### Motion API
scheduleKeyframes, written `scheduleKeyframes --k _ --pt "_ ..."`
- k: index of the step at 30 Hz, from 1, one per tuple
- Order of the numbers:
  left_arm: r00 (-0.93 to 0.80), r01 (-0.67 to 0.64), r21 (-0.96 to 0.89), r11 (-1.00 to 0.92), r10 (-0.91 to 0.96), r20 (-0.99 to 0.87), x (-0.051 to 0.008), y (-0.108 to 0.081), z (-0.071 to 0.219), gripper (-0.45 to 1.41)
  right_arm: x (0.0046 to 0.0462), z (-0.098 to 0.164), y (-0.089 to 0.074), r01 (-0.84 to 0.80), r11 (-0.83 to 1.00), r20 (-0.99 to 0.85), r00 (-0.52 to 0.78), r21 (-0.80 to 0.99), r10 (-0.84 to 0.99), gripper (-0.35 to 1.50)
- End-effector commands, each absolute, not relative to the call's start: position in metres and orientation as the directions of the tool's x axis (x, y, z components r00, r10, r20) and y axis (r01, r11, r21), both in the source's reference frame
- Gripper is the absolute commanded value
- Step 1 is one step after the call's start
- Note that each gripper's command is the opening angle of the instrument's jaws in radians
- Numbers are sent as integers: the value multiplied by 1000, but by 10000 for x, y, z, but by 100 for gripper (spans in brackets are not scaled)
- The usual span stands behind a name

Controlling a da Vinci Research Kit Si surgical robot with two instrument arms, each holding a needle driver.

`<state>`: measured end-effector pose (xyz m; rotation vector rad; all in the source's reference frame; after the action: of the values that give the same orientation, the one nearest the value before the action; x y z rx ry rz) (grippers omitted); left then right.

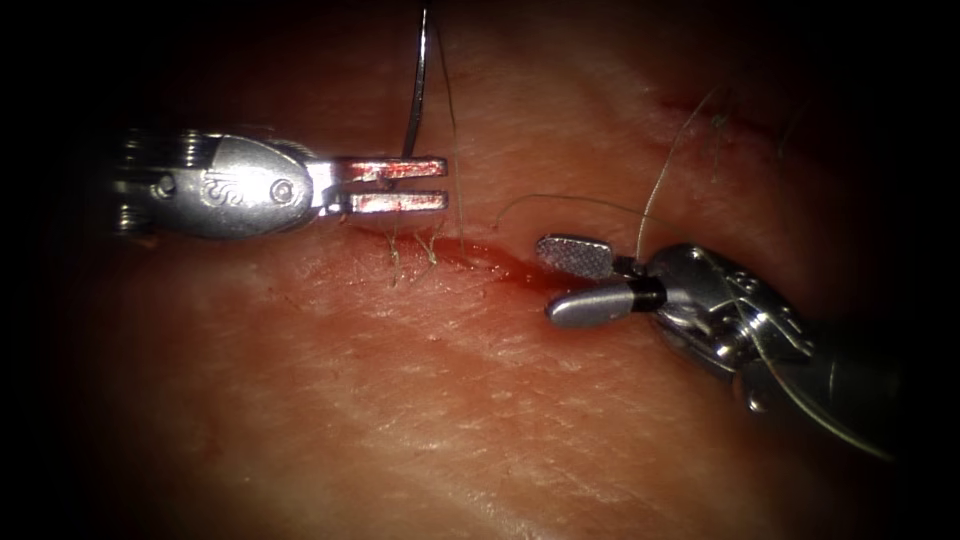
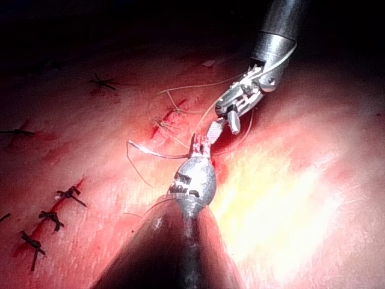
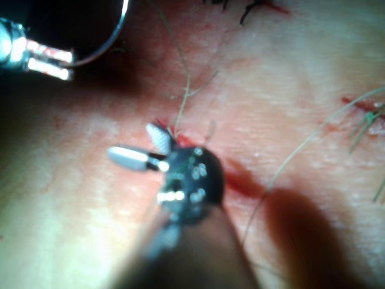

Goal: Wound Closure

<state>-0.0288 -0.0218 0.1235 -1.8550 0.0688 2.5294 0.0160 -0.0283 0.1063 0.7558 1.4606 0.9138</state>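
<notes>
Endoscope view, left tool (image 1: 398, 186): above the cut's (image 1: 480, 258) left end, clamped on the needle's (image 1: 418, 85) lower end.
Needle: clear of the tissue (image 1: 400, 400), rising straight up from the left tool's jaws.
Right tool (image 1: 580, 282): gaping, grasping nothing, at the cut's right end; thread (image 1: 570, 198) arcs just above.

I count two tools — left tool (image 1: 398, 186) and right tool (image 1: 578, 282). One needle (image 1: 417, 85), several cuts (image 1: 480, 258) in one piece of tissue (image 1: 400, 400). Approx three cut thread ends (image 1: 395, 262) at the cut, plus one long thread (image 1: 660, 180) by the right tool. In the left wrist view — six dark stitches (image 2: 71, 194) on other cuts, as far as I can tell.
</notes>
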Motion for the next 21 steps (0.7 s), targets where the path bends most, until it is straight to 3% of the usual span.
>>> scheduleKeyframes --k 1,21 --pt "-306 -19 39 -999 -31 -952 -294 -225 1244 -45 160 1070 -275 -73 484 -489 -96 872 867 113" --pt "-374 37 119 -992 -124 -919 -339 -310 1293 -45 187 1090 -263 -246 319 -327 9 915 945 106"
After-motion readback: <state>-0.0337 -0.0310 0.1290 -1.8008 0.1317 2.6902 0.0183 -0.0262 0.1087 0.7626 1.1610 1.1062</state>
